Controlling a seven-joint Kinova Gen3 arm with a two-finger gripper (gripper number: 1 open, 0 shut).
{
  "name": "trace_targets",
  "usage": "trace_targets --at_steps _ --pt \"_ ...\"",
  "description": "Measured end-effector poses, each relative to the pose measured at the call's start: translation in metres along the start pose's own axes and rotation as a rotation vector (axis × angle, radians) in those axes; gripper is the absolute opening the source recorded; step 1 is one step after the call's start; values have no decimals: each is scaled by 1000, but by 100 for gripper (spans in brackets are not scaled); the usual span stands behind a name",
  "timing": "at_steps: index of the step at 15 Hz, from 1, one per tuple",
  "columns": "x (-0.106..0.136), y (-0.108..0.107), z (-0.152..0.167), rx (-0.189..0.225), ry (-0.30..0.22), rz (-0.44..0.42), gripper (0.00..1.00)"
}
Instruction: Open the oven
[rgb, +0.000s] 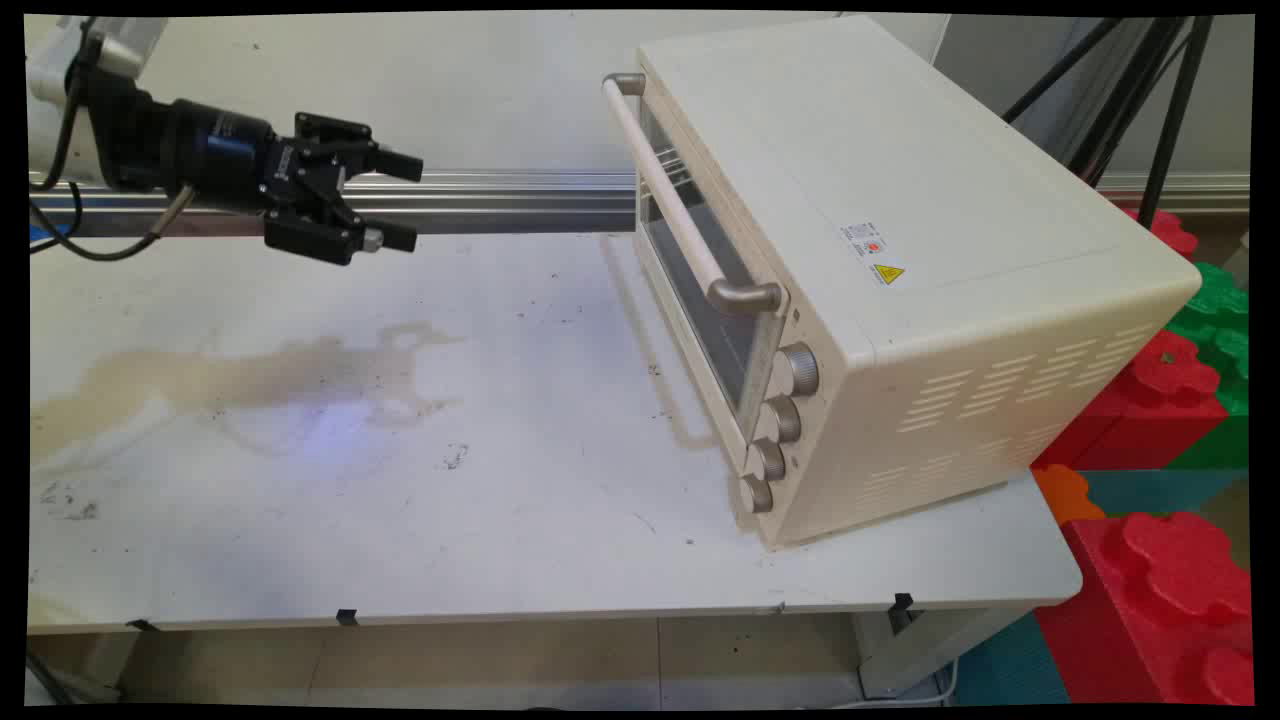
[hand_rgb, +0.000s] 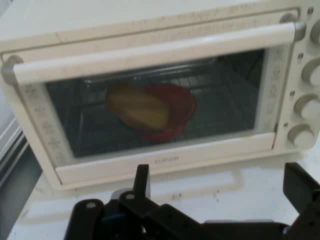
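The gripper, jaws spread and empty, is hovering level above the table, facing the closed oven holding a red bowl.

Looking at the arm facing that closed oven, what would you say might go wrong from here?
1. The tool is open, level with the oven and apart from it; driven straight on, it might strike the glass door rather than the handle.
2. A red bowl holding something yellowish sits on the rack inside; a hard pull on the door might jolt it.
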Motion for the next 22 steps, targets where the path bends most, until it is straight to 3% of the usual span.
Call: trace_targets --at_steps 9,14,22 --pt "35 -6 16 6 77 -17 100" --pt "58 -12 41 14 118 -28 100" --pt "80 -20 88 21 130 -17 100"
